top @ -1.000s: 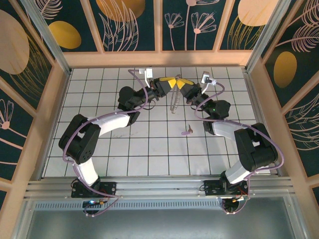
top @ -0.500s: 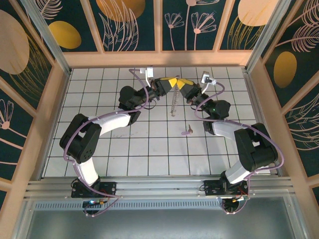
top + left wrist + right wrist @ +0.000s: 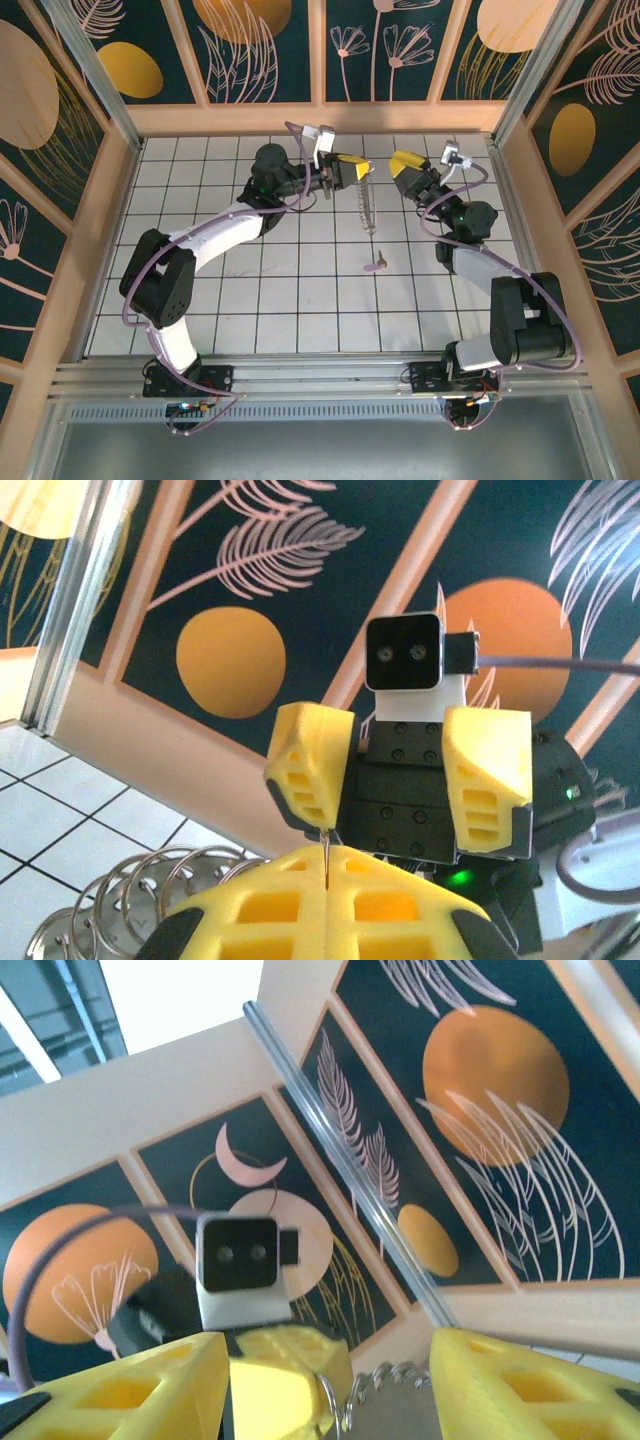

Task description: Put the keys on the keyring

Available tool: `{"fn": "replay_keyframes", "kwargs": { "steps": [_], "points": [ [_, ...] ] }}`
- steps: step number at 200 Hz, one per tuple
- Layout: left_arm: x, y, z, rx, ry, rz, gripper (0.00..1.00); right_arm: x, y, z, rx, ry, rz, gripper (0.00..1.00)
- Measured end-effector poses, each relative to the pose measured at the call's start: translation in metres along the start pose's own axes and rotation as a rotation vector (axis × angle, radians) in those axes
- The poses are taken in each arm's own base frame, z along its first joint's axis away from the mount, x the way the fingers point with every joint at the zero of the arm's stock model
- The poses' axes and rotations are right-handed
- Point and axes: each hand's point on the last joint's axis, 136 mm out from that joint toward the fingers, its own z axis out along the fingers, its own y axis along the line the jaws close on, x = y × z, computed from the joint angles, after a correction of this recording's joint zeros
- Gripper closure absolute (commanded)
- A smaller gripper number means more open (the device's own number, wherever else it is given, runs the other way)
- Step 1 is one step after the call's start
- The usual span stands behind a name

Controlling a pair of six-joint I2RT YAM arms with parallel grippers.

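Released since the earlier frame, the keyring (image 3: pixel 368 208) was held dangling by the clamped left gripper (image 3: pixel 352 172) alone. The right gripper (image 3: pixel 404 163) was parted, empty, just beside. One key (image 3: pixel 375 265) was left on the table (image 3: pixel 250 300) below, unthreaded. Closing the right gripper on the keyring was judged the next move, with a fine pinch required.
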Motion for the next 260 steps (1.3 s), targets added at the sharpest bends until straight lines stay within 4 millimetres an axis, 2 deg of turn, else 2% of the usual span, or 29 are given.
{"fn": "replay_keyframes", "kwargs": {
  "steps": [33, 112, 140, 199, 249, 260],
  "points": [
    [0.003, -0.006, 0.001, 0.039, 0.079, 0.037, 1.0, 0.016, 0.002, -0.001, -0.022, 0.083, 0.004, 0.47],
    [0.004, -0.024, -0.001, 0.133, 0.144, 0.052, 1.0, 0.034, 0.015, 0.002, -0.087, 0.162, 0.005, 0.53],
    [0.006, -0.025, -0.001, 0.143, 0.153, 0.047, 1.0, 0.041, 0.014, 0.004, -0.093, 0.177, 0.019, 0.59],
    [0.007, -0.023, -0.003, 0.139, 0.159, 0.039, 1.0, 0.049, 0.014, 0.008, -0.106, 0.188, 0.026, 0.81],
    [0.007, -0.023, -0.003, 0.14, 0.16, 0.038, 1.0, 0.048, 0.016, 0.008, -0.113, 0.185, 0.021, 0.81],
    [0.007, -0.023, -0.004, 0.141, 0.16, 0.038, 1.0, 0.048, 0.016, 0.009, -0.114, 0.185, 0.021, 0.86]
  ]
}}
